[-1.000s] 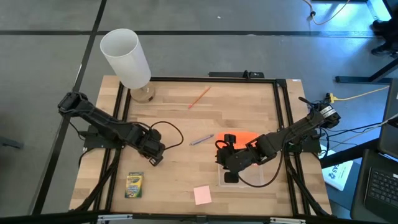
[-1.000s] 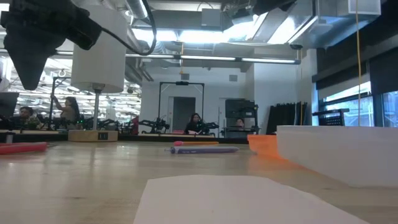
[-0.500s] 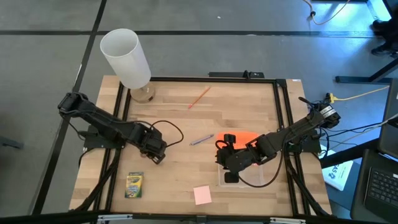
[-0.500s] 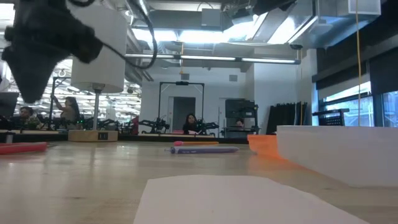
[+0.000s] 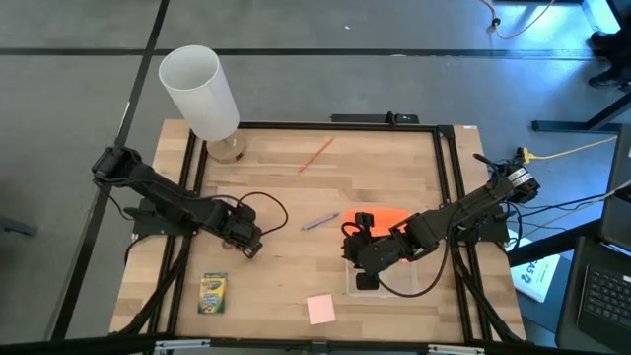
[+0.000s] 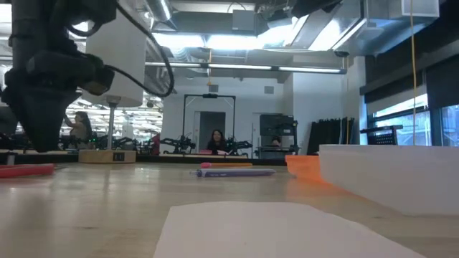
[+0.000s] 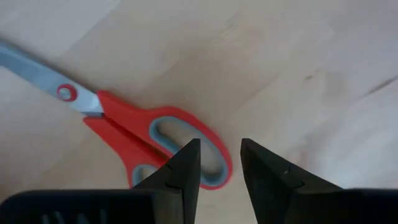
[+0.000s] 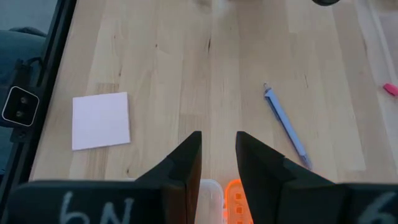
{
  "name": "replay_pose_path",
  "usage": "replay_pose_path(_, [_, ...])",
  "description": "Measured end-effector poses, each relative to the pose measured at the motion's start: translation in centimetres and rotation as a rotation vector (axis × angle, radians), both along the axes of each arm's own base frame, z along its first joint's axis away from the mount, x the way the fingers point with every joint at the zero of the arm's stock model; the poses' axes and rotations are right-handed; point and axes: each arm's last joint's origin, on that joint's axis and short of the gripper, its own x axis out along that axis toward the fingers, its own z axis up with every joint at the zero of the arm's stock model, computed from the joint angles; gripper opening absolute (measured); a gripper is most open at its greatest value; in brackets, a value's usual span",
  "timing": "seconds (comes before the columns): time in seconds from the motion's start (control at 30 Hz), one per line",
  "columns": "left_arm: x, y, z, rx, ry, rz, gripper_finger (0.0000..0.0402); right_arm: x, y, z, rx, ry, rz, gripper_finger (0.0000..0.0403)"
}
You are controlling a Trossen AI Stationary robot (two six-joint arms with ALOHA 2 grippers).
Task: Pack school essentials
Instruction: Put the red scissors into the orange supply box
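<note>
The red-handled scissors point(image 7: 140, 127) lie flat on the table, hidden under my left gripper point(image 5: 246, 243) in the high view. In the left wrist view my left gripper point(image 7: 220, 155) is open and points down over the outer handle loop point(image 7: 214, 155), a little above it in the low view point(image 6: 39, 140). The blue-grey pen point(image 5: 319, 222), the crayon box point(image 5: 213, 293), the pink sticky-note pad point(image 5: 320, 309) and a red pencil point(image 5: 316, 154) lie apart on the wood. My right gripper point(image 5: 360, 248) waits open above the clear box.
The clear plastic box point(image 5: 394, 271) with its orange lid point(image 5: 392, 215) sits at the table's right under the right arm. The tall white cylinder point(image 5: 200, 94) stands at the far left corner. A black frame point(image 5: 325, 124) runs around the table. People sit in the room behind point(image 6: 215, 140).
My left gripper has come down toward the scissors and shifted slightly toward the table's left. The scissors and the other things have stayed where they were.
</note>
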Motion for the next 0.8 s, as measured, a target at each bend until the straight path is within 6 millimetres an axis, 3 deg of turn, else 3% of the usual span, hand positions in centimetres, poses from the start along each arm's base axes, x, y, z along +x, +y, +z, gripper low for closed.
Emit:
replay_pose_path(0.4, [-0.3,0.1,-1.3,-0.021,-0.030,0.045,0.0109,0.0,0.0,0.0,0.000,0.000,0.000,0.0101])
replay_pose_path(0.8, [-0.3,0.0,-1.3,-0.025,-0.032,0.041,0.0109,0.0,0.0,0.0,-0.001,0.000,-0.001,0.0101])
